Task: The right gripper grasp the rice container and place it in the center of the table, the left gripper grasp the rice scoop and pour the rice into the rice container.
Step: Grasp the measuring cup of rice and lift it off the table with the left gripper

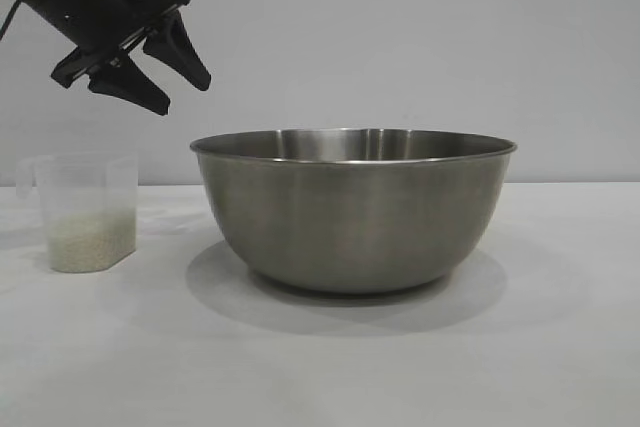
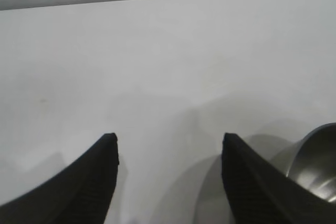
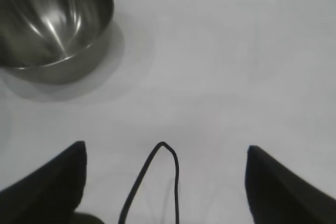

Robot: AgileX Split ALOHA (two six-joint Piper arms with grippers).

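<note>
Your rice container (image 1: 352,209) sits near the middle of the table (image 1: 560,347), empty and upright, so the placing half of the job looks done. That would explain why your right gripper (image 3: 165,182) is clear of it with its fingers spread wide and nothing between them. The bowl lies well ahead of those fingertips and off to one side, and only a loop of black cable (image 3: 152,182) shows between them.

Farther back, the rice scoop (image 1: 82,212) stands upright on the table beside the bowl, apart from it, with the rice (image 1: 90,243) settled in its bottom. It is untouched.

Your left gripper (image 1: 155,57) hangs above the scoop, slanting down toward the bowl, its fingers (image 2: 86,182) parted around bare air. The scoop sits below and just behind the fingertips.
</note>
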